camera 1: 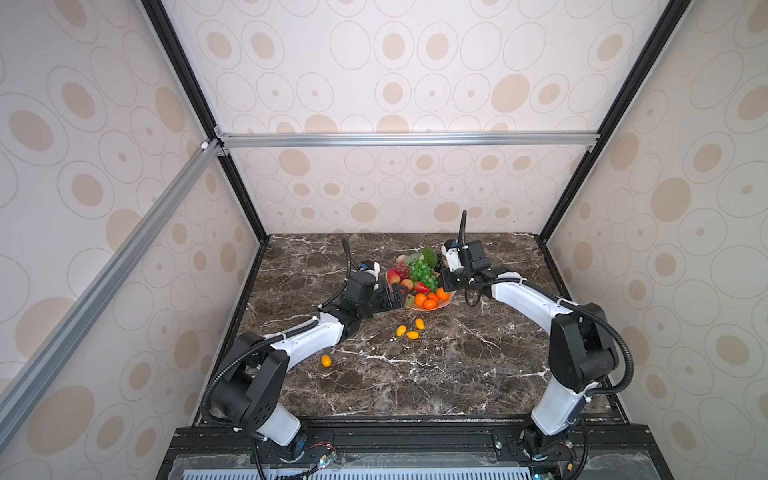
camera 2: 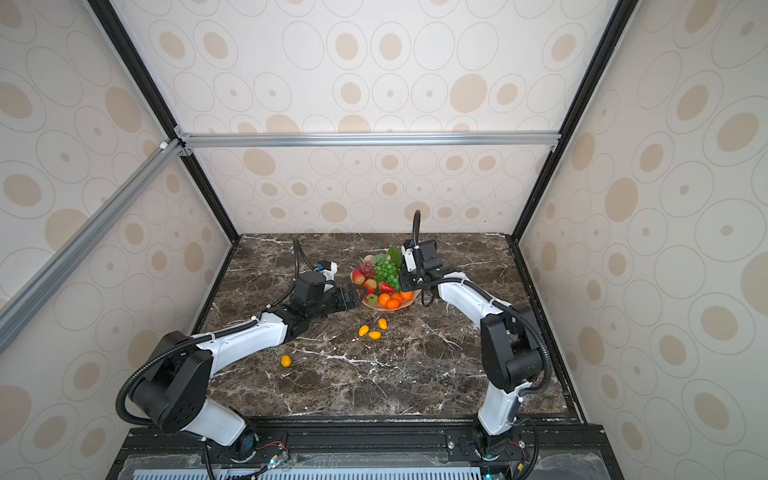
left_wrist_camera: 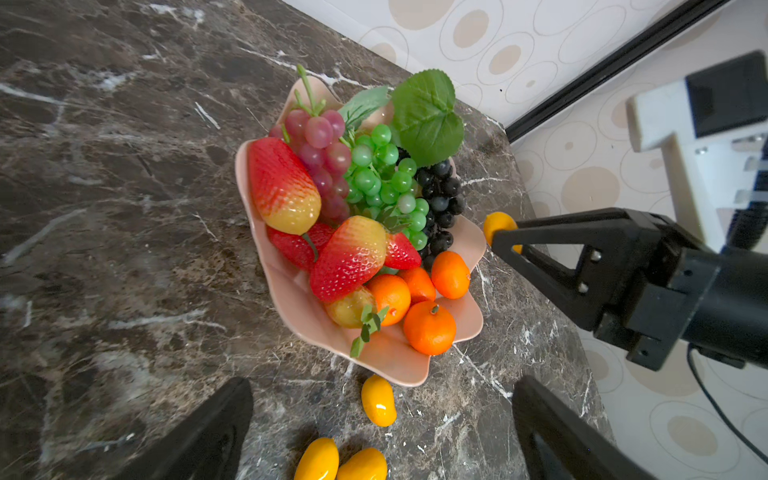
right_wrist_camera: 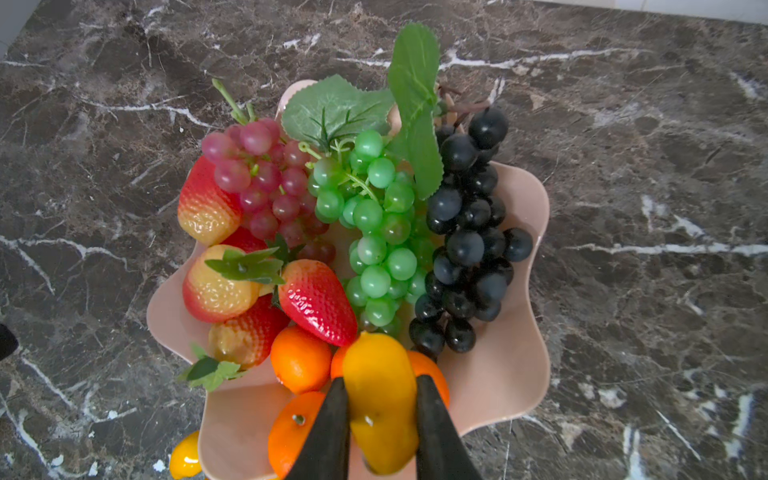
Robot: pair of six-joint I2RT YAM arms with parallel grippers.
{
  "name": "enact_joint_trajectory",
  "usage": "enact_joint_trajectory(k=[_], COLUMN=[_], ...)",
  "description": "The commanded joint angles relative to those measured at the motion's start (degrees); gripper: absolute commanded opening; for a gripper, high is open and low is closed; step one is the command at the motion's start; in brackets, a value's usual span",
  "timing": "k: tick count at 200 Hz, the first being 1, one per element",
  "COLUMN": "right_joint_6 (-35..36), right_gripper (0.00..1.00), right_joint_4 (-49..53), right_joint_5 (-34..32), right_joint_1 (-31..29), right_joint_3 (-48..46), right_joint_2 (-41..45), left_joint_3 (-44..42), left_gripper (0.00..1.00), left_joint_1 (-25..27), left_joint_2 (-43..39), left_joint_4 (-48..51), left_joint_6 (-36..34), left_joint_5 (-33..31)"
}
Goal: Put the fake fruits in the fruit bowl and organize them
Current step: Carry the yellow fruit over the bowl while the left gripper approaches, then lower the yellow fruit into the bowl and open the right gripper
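The pale pink fruit bowl (right_wrist_camera: 511,332) (camera 1: 415,308) stands at the back middle of the marble table. It is piled with strawberries (right_wrist_camera: 318,301), red grapes (right_wrist_camera: 266,183), green grapes (right_wrist_camera: 374,232), black grapes (right_wrist_camera: 465,232) and tangerines (right_wrist_camera: 299,359). My right gripper (right_wrist_camera: 381,380) hangs over the bowl's tangerine side, shut on a yellow-orange oval (right_wrist_camera: 380,411); that oval (left_wrist_camera: 496,222) also shows in the left wrist view. My left gripper (left_wrist_camera: 380,390) (camera 1: 399,293) stands open at the bowl's left front rim, holding nothing. Three loose ovals (camera 1: 412,335) lie on the table just in front of the bowl.
Another yellow oval (camera 1: 326,360) lies alone near the left forearm, further towards the front. Patterned walls and black frame posts (camera 1: 257,232) close in the table at the back and sides. Bare marble (camera 1: 415,382) stretches in front of the loose ovals.
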State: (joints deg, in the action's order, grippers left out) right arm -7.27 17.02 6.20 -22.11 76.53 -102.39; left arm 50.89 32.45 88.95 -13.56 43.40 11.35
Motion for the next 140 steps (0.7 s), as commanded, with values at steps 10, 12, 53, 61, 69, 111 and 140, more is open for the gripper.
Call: enact_joint_trajectory(k=[10,12,53,61,69,111,140], right_joint_6=[0.46,0.49,1.29,1.44,1.63,1.82,2.00], right_gripper=[0.23,0.23,0.23,0.23,0.23,0.29,0.36], right_joint_4=[4.31,4.44,7.11,7.68,8.26,9.11,9.64], right_joint_5=[1.61,1.66,4.64,5.06,5.57,6.61,6.55], right_joint_1=[0.13,0.07,0.08,0.10,0.06,0.08,0.06], right_joint_3=[3.79,3.93,7.57,8.08,8.53,9.33,9.58], right_joint_2=[-3.39,-3.53,-7.39,-8.00,-8.57,-10.01,-10.25], left_joint_3=[3.41,3.49,4.48,4.54,4.64,4.54,4.09], left_gripper=[0.98,0.98,0.98,0.98,0.98,0.98,0.98], left_joint_1=[1.38,1.39,1.74,1.63,1.73,1.70,1.72], left_joint_2=[1.55,1.62,2.72,2.81,2.96,2.63,2.29], left_joint_4=[1.26,1.26,1.74,1.85,1.89,2.92,3.08], left_joint_6=[-1.50,-1.54,-1.74,-1.78,-1.82,-2.24,-2.18], left_joint_5=[-1.16,-1.16,-0.81,-0.78,-0.68,-1.07,-1.25])
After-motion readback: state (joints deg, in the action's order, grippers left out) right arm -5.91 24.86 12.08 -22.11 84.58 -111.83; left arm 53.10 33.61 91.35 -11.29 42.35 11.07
